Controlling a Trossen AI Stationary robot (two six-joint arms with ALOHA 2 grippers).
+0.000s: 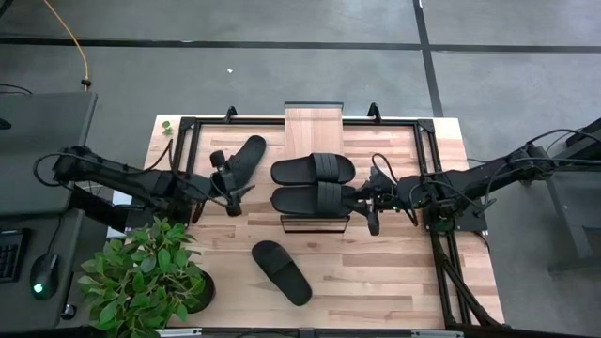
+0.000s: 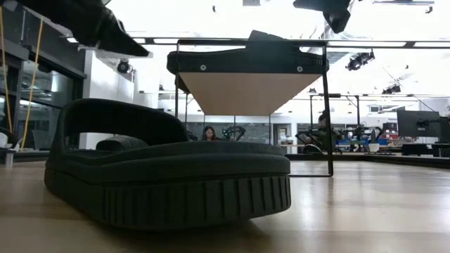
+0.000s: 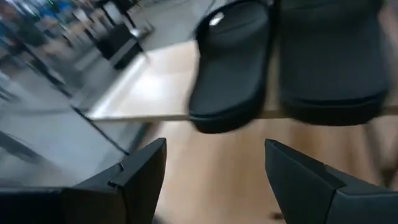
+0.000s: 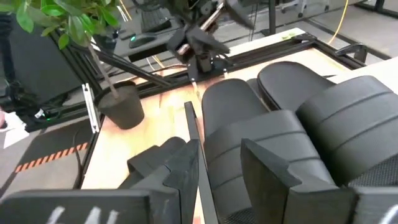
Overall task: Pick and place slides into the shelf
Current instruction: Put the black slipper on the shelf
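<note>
Shelf [image 1: 315, 120] loaded: two black slides [image 1: 313, 169] laid side by side on pale plank top. Third slide [image 1: 242, 157] seen just left of shelf, fourth [image 1: 281, 271] flat on butcher-block table [image 1: 394, 272] nearer than shelf. Left gripper [image 1: 232, 188] beside shelf, fingers spread, nothing held. Right gripper [image 1: 369, 202] at shelf's right; grip cannot be told

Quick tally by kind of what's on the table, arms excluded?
Black slip-on slides: 4 — two on the shelf, one on the tabletop at the left, one on the tabletop near the front
Narrow wood-topped shelf: 1
Green potted plant: 1
Total: 6
</note>
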